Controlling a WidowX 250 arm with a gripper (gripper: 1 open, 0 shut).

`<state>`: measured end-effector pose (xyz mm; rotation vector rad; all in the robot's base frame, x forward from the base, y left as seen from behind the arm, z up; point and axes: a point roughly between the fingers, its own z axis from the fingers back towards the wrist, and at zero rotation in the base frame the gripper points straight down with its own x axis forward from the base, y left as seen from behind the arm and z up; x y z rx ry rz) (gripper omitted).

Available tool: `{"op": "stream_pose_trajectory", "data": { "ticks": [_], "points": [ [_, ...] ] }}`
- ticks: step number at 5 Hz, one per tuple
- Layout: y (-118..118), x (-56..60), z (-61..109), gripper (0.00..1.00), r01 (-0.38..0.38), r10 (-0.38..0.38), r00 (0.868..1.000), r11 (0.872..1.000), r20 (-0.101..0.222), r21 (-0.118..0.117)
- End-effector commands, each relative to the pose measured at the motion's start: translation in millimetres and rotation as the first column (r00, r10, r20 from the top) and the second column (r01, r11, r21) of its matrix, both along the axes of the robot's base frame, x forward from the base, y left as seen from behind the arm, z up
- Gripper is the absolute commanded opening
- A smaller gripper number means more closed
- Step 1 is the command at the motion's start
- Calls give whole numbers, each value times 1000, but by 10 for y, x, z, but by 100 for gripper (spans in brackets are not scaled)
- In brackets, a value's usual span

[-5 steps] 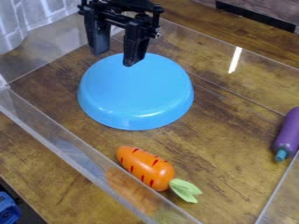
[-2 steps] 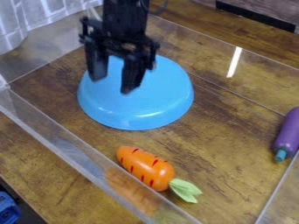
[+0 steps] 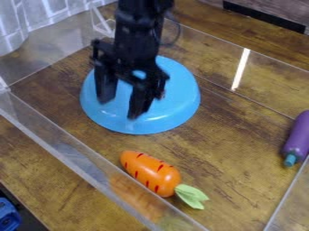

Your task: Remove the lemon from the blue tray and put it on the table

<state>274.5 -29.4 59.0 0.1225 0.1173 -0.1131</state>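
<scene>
Camera view: the black robot gripper (image 3: pixel 122 101) has advanced toward the near edge of the smooth round light-blue plastic tray (image 3: pixel 176 97), blurred by motion. Pincer is open and empty. No lemon is visible; its location requires confirmation before placement on the brown wooden table (image 3: pixel 236 135).

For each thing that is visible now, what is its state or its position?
Gripper: above the blue tray, blurred; open.
Blue tray: on the table, partly hidden by the gripper.
Toy carrot: lying on the table.
Purple toy: at the right edge, partly out of view.
</scene>
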Motion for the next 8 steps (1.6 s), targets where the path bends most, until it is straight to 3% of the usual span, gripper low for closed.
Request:
{"op": "stream_pose_trajectory", "data": {
  "ticks": [1, 2, 3, 4, 5, 8],
  "points": [
    [-203, -80, -99, 100, 66, -68, 996, 997, 53, 34],
    [-324, -152, -69, 100, 106, -109, 991, 993, 72, 48],
    [-442, -184, -230, 100, 214, -220, 971, 974, 90, 77],
    [-504, -182, -297, 100, 252, -259, 961, 965, 98, 76],
    [-608, -197, -340, 100, 336, -344, 931, 938, 118, 86],
    [-815, -245, -384, 100, 402, -408, 902, 913, 144, 67]
  ]
}}
